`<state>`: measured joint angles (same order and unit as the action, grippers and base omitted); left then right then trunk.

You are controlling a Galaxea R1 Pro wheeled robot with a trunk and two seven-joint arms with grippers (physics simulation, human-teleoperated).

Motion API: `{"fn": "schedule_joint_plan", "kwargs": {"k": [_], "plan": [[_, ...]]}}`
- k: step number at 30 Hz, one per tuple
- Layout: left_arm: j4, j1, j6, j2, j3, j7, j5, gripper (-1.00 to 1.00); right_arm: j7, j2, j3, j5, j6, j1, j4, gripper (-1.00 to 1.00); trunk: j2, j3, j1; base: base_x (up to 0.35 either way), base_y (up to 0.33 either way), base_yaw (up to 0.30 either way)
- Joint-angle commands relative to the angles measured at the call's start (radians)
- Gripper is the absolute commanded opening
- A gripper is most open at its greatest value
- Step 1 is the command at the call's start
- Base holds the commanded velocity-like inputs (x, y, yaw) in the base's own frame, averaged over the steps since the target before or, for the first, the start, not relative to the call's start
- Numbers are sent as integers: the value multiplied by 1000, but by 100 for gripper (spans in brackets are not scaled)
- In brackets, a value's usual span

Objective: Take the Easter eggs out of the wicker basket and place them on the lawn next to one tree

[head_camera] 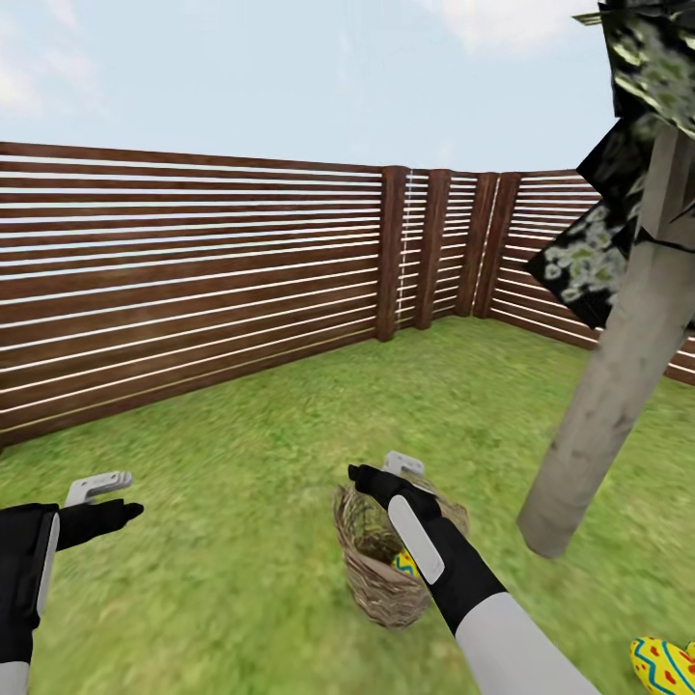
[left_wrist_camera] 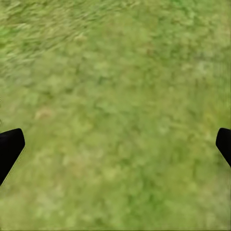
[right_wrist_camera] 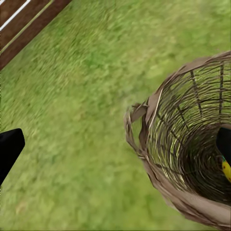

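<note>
Here, bucket-shaped woven wicker basket (head_camera: 381, 565)

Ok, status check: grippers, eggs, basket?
Both grippers open: left over bare lawn, right above wicker basket. One egg inside, another on grass near tree. Nothing blocking.

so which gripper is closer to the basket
Right. The right gripper is open over the basket rim, one finger above the opening. The left gripper is open above bare grass, well off to the basket's left.
</note>
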<state>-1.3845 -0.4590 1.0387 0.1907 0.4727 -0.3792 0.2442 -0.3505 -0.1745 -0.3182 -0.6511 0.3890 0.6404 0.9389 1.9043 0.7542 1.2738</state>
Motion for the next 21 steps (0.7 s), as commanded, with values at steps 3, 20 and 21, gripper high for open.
{"fn": "schedule_joint_plan", "kwargs": {"k": [3,20,21], "plan": [[-1,-1,2,0,1,-10,10,100,-9,0,-2,-9,2,1,1,100,0,1,0,196,215,-1],[-1,-1,3,0,0,-10,10,100,-8,0,-1,-10,1,1,1,100,0,-12,0,96,165,-181],[-1,-1,3,0,0,-10,10,100,-8,0,-1,-10,1,1,1,100,0,-13,0,3,158,-233]]}}
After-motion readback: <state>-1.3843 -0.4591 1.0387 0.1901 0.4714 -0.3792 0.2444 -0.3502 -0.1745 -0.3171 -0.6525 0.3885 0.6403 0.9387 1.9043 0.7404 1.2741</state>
